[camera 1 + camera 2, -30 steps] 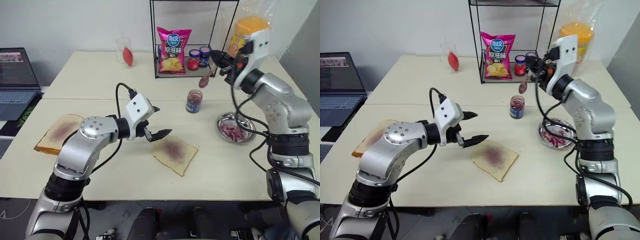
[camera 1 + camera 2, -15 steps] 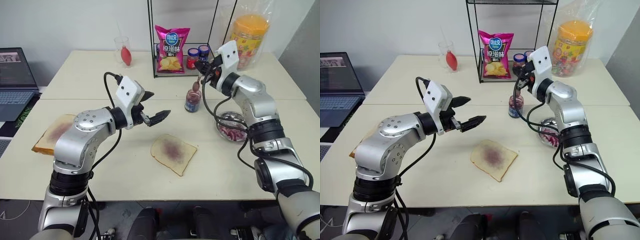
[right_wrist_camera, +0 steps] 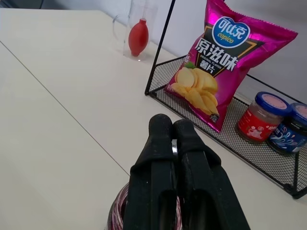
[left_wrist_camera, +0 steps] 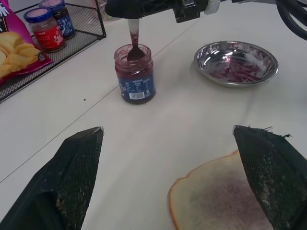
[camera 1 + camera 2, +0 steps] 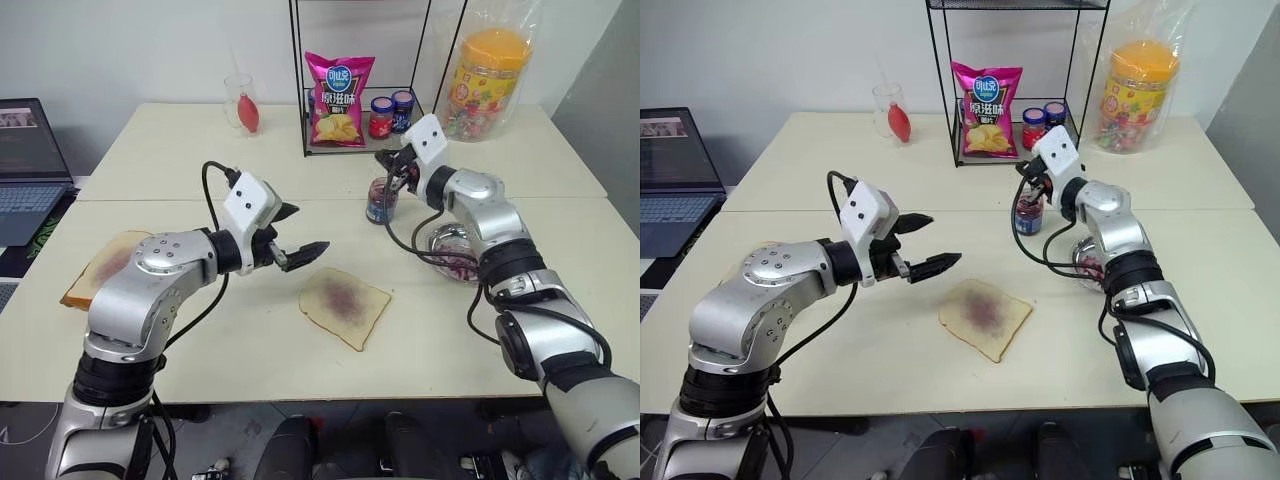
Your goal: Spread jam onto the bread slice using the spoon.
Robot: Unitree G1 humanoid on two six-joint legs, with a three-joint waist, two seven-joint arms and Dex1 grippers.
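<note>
the right gripper (image 4: 144,5), fingers clamped on the spoon (image 4: 133,42), dips it in the jam (image 4: 135,73) at the table's far side; scoop modestly, lift straight; the left gripper (image 5: 925,245) hovers, fingers spread wide, beside the bread (image 5: 985,317) mid-table

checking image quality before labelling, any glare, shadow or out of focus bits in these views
Left wrist view: the metal bowl shows bright highlights, and the left hand's fingers look soft up close, while the jam and the spoon dipped in it are sharp. Right wrist view: the right hand's fingers are close and dark; the chip bag is crisp.
</note>
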